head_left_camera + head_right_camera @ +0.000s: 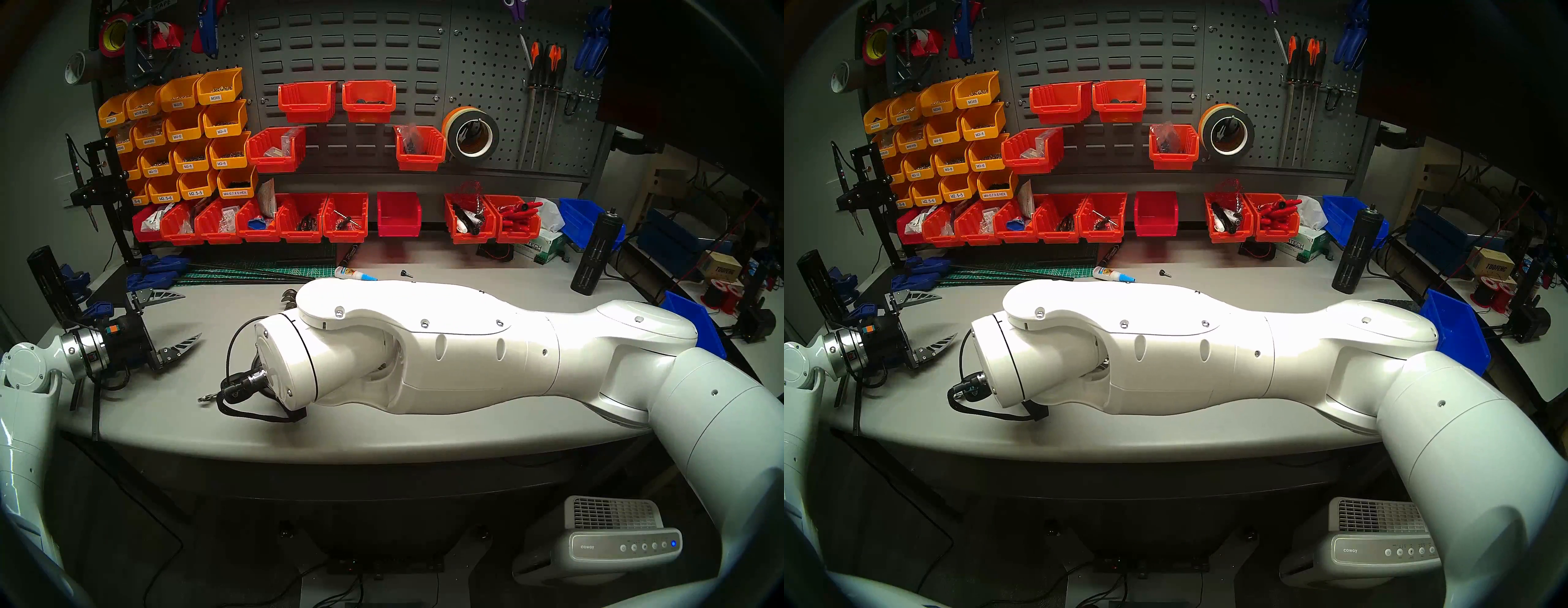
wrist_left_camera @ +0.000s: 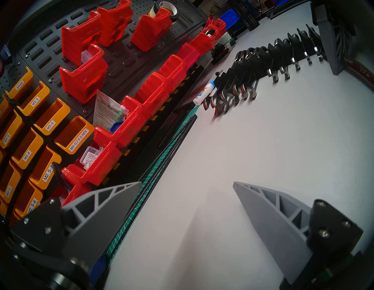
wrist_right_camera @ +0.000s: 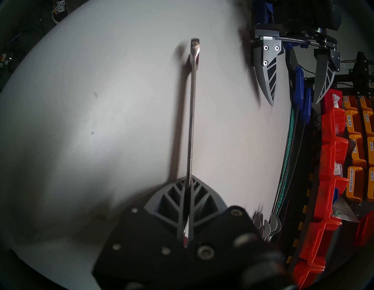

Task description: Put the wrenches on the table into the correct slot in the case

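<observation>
A slim, shiny chrome combination wrench (image 3: 192, 113) runs edge-on away from the right gripper (image 3: 188, 202), whose grey ribbed fingers (image 3: 172, 200) are pressed together on its near end; its far end (image 3: 195, 45) looks broader and hangs over the wide light-grey matte table (image 3: 101, 121), casting a soft shadow beside the shaft. In the head view only a sliver of that wrench (image 1: 205, 398) pokes out left of the white right arm (image 1: 424, 348). The long black plastic wrench case (image 2: 263, 58), seen by the left wrist camera, lies on the table with chrome wrench jaws sticking out along it. The left gripper (image 1: 180, 316) hovers at the table's left side, fingers spread apart and holding nothing. Readable labels on the yellow bins (image 2: 74, 135) include "M4-0.7 X 6 HEX", "M3-6" and "M3-4"; a leaflet reads "User Manual" (image 2: 110, 106), and a white air purifier (image 1: 611, 539) says "coway".
</observation>
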`<state>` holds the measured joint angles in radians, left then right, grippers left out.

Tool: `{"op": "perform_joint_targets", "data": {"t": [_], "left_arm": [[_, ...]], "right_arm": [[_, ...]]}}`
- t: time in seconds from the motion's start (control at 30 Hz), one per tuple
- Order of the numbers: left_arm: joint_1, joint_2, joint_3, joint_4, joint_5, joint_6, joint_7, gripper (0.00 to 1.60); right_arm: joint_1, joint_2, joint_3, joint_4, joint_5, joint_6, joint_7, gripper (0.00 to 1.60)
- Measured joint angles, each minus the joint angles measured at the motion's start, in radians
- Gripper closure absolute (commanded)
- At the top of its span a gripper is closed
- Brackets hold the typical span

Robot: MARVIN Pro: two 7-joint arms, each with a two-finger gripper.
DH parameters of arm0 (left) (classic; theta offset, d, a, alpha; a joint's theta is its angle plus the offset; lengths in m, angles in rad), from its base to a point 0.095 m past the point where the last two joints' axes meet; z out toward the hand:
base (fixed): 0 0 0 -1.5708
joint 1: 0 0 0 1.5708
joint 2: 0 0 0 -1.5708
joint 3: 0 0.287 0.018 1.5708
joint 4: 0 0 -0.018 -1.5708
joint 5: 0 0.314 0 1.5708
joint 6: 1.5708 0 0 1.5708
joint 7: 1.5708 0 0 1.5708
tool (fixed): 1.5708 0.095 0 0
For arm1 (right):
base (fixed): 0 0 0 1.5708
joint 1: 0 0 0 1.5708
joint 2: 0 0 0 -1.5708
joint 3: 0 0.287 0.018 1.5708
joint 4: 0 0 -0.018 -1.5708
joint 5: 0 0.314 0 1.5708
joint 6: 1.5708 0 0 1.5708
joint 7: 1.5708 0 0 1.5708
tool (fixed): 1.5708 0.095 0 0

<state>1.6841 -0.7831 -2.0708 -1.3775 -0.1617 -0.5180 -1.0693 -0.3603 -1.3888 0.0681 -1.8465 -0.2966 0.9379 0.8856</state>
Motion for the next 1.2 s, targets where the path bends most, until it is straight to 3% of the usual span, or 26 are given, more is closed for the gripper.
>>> {"op": "perform_joint_targets", "data": {"t": [0.43,0.87,1.2], "left_arm": [[0.0,0.0,0.0,0.0,0.0,0.0,0.0,0.0],[0.0,0.0,0.0,0.0,0.0,0.0,0.0,0.0],[0.0,0.0,0.0,0.0,0.0,0.0,0.0,0.0]], "right_arm": [[0.017,-0.005,0.005,0.038,0.015,-0.005,0.003,1.6],[0.036,-0.032,0.015,0.088,0.023,-0.06,0.043,1.6],[0.044,-0.036,0.019,0.078,0.025,-0.074,0.061,1.6]]}}
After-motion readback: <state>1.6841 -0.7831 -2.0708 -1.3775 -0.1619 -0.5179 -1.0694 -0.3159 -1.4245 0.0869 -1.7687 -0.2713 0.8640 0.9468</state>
